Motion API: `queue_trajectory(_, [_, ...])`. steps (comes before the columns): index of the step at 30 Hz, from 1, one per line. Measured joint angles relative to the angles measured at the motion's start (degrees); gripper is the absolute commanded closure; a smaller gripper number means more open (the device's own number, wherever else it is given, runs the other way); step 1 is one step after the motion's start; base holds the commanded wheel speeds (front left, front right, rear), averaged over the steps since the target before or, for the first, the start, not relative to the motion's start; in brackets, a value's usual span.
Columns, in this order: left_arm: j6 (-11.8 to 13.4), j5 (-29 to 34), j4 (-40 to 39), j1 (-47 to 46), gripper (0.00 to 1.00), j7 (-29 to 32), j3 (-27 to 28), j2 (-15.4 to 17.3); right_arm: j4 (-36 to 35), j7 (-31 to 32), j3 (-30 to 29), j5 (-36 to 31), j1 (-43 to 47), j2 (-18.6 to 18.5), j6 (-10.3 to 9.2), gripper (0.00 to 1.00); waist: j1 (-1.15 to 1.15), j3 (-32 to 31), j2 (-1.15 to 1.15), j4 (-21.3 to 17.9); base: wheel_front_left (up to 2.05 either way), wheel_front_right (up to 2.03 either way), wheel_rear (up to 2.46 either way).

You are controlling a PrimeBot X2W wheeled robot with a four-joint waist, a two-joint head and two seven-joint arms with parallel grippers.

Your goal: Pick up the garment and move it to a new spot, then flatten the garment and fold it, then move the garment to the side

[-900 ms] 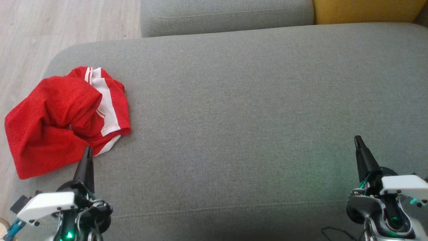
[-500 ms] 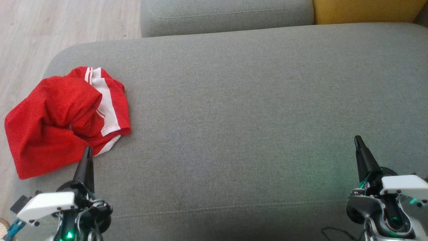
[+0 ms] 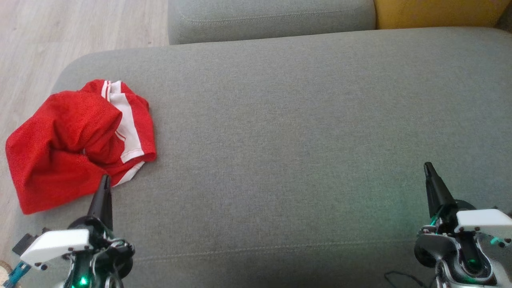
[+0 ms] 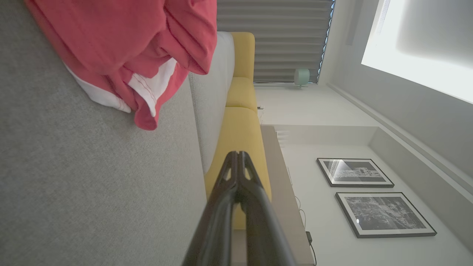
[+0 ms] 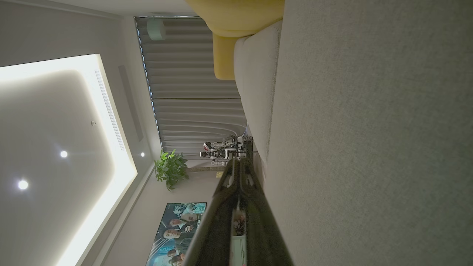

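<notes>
Both grippers are closed tight, fingers together and empty: the left gripper [image 3: 105,181] sits low on the left, the right gripper [image 3: 427,167] low on the right, above the grey cushion [image 3: 300,132]. The crumpled red garment [image 3: 68,148], white-striped, lies at the cushion's left edge, just beyond the left gripper's tip.

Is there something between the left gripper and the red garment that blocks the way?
Nothing visible does. The left gripper, jaws shut, points at the red garment; only bare grey cushion lies between them.
</notes>
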Motion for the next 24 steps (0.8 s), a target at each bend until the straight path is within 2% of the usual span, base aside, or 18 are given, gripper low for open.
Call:
queue_trajectory(4, [0.0, 0.0, 0.0, 0.0, 1.0, 0.0, 0.0, 0.0, 0.0, 0.0, 0.0, 0.0, 0.0, 0.0, 0.01, 1.0, 0.0, 0.0, 0.0, 0.0, 0.0, 0.0, 0.0])
queue_trajectory(5, [0.1, 0.0, 0.2, 0.0, 0.0, 0.0, 0.0, 0.0, 0.3, 0.0, 0.0, 0.0, 0.0, 0.0, 0.01, 0.0, 0.0, 0.0, 0.0, 0.0, 0.0, 0.0, 0.0])
queue_trajectory(9, [0.2, 0.0, 3.6, 2.5, 0.0, -0.1, -0.2, -0.7, 3.7, 0.0, 0.3, 0.0, 1.6, 0.2, 0.02, 0.0, 0.0, 0.0, 0.0, 0.0, 0.0, 0.0, 0.0])
queue_trajectory(17, [0.3, -0.1, 3.7, 3.7, 0.0, -1.1, -0.2, -0.8, 3.8, -0.7, 0.7, -0.2, 3.1, 0.4, 0.02, 0.0, 0.0, 0.1, 0.0, 0.0, 0.0, 0.0, 0.0])
queue_trajectory(24, [0.3, -0.1, 3.3, 3.7, 0.0, -2.1, 0.4, -0.8, 3.7, -2.0, 0.6, -3.2, 3.0, 0.4, 0.02, 0.0, 0.0, 0.1, 0.0, 0.0, 0.0, 0.0, 0.0])
